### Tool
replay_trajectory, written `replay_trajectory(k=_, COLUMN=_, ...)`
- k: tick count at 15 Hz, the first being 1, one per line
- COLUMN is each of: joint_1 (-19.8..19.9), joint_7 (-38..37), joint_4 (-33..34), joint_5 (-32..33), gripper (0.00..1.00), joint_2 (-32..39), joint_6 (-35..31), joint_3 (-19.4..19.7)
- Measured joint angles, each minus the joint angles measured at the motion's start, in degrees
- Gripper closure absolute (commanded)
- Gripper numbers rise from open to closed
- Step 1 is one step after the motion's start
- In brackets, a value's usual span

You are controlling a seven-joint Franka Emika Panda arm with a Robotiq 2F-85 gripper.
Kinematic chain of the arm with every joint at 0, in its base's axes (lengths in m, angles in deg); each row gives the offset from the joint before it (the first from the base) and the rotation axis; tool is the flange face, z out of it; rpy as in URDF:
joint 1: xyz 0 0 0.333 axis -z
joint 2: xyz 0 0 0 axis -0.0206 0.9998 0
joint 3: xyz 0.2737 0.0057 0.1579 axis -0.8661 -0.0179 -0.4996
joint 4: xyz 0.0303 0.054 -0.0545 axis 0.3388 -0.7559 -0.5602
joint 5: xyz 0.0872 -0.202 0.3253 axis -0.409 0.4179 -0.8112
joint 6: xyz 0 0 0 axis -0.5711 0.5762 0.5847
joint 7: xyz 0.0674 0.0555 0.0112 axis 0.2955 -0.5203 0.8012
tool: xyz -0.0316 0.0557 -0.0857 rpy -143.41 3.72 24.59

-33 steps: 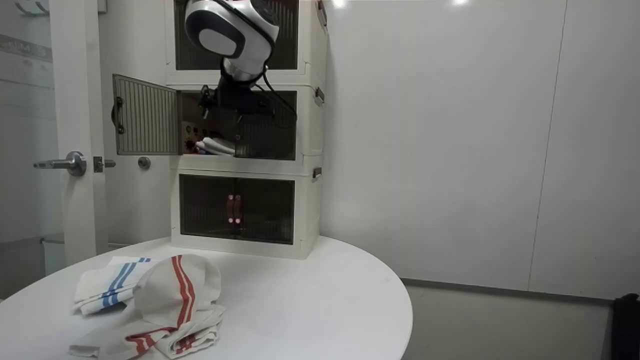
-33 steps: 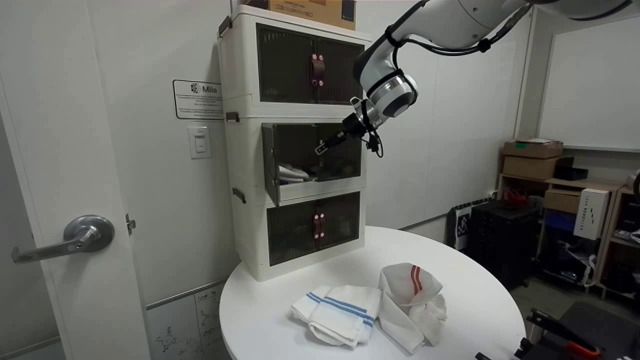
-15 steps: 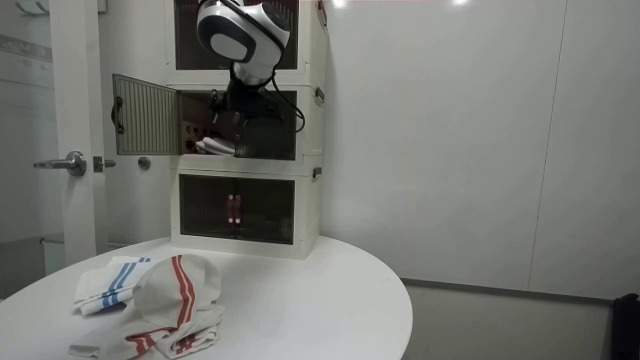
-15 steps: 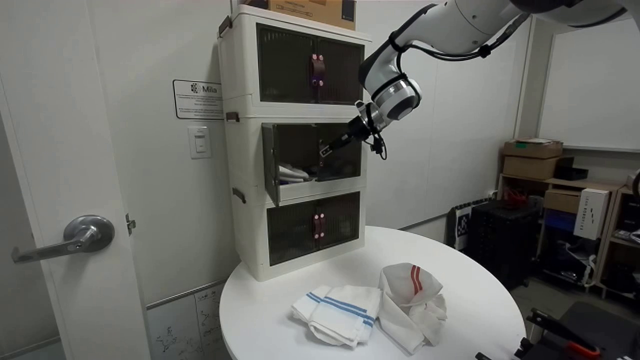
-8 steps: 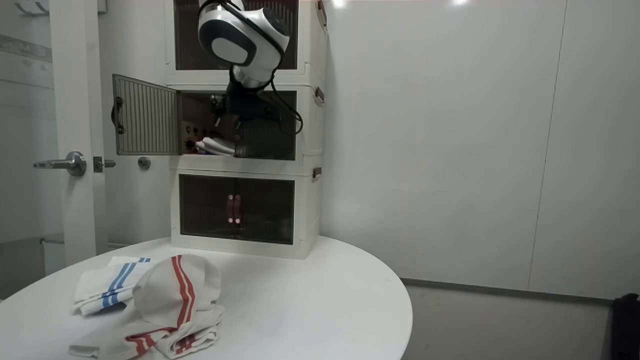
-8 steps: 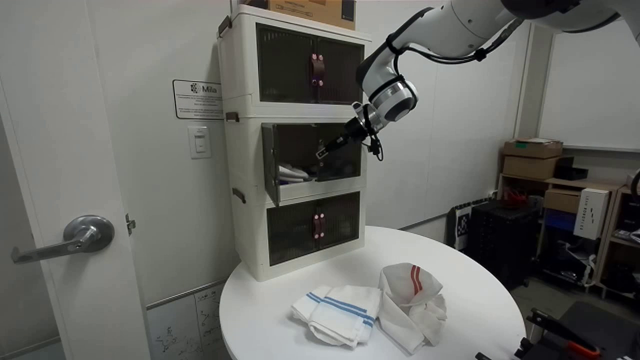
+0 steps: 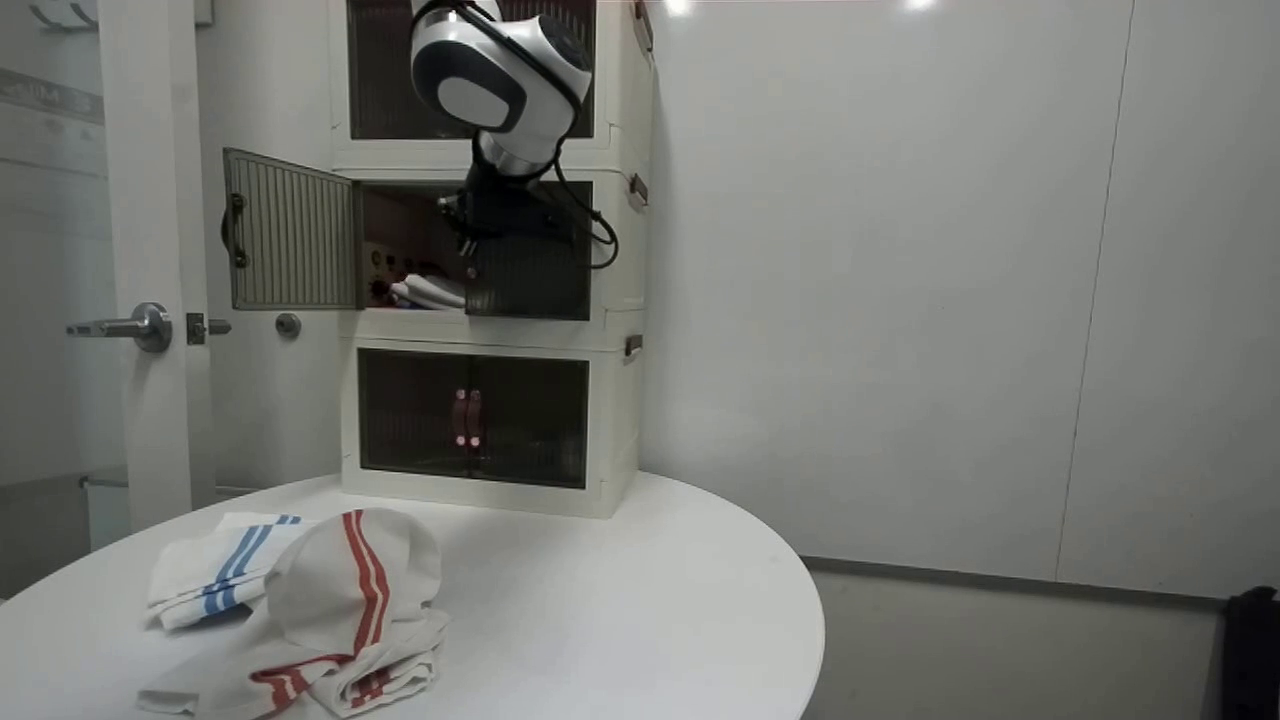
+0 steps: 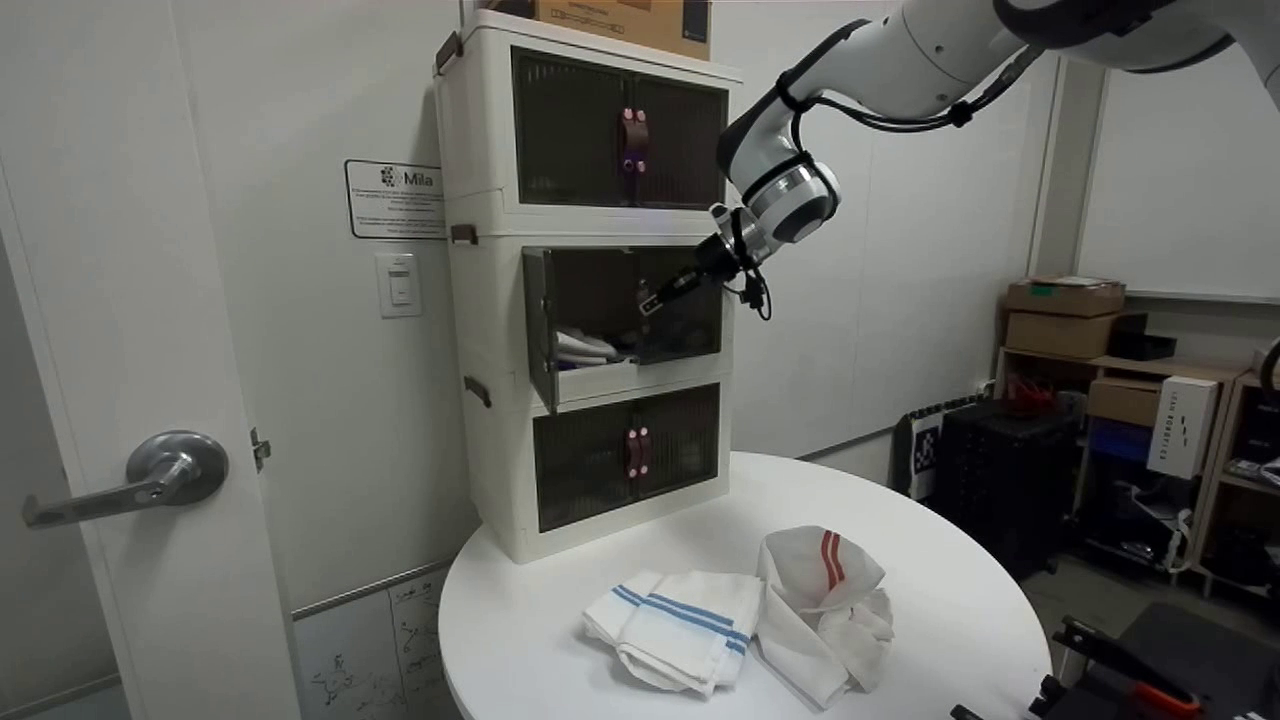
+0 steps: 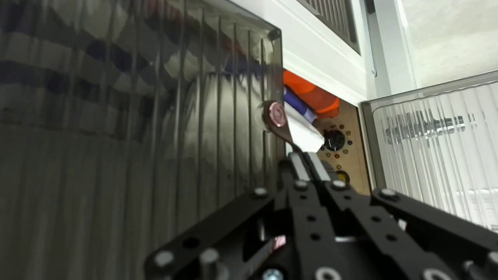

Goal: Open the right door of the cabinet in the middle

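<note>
"One handle [image 9: 282,130], on the right door [image 7: 535,285], is pinched by what?"

"By the gripper [image 9: 305,157], jaws nearly together; that door is set at three o'clock in the cabinet [image 7: 540,333], the left door [image 7: 295,235] swung out at nine."

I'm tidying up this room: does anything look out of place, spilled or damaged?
The red-striped cloth sits bunched up on the round table, untidy beside the flatter, folded blue-striped towel. The left door of the middle cabinet stands wide open, perhaps on purpose. I see no spill or damage.
</note>
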Motion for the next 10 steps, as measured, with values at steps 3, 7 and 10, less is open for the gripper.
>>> replay_trajectory(k=3, joint_1=0.11, joint_7=0.11, joint_4=-0.05, joint_5=0.00, gripper=0.94, joint_2=-0.06, joint_6=0.70, joint_3=-0.03)
replay_trajectory(k=7, joint_1=0.25, joint_7=0.95, joint_4=-1.36, joint_5=0.06, gripper=0.96, joint_2=-0.93, joint_6=1.58, joint_3=-0.05)
replay_trajectory(k=10, joint_1=0.62, joint_7=2.38, joint_4=-4.74, joint_5=-0.73, gripper=0.96, joint_2=-3.20, joint_6=1.84, joint_3=-0.05)
